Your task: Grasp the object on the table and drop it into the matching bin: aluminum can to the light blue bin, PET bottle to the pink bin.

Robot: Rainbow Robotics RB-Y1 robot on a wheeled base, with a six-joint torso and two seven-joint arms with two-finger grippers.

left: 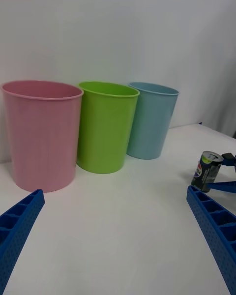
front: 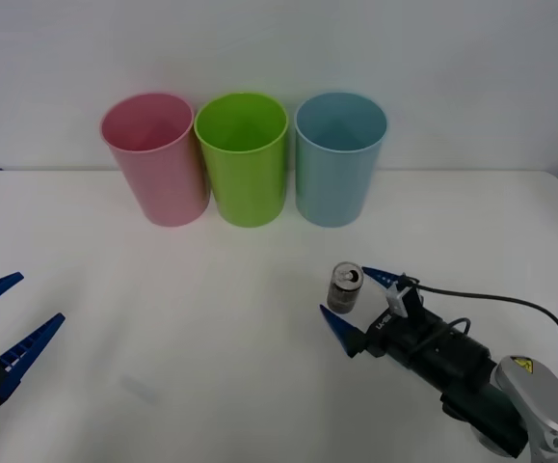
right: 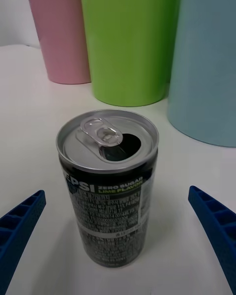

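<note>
Right gripper (front: 363, 304) hangs low over the table (front: 163, 318), its blue fingers (right: 19, 221) spread wide around the upright aluminum can (front: 345, 287) (no contact). Left gripper (front: 4, 333) waits open at the near left. Beyond stands the light blue bin (front: 337, 159).

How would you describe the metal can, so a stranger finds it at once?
On the white table, three tall bins stand in a row at the back. In front of the light blue bin, the aluminum can stands upright between the open right gripper's fingers, short, dark-labelled, silver-topped.
</note>
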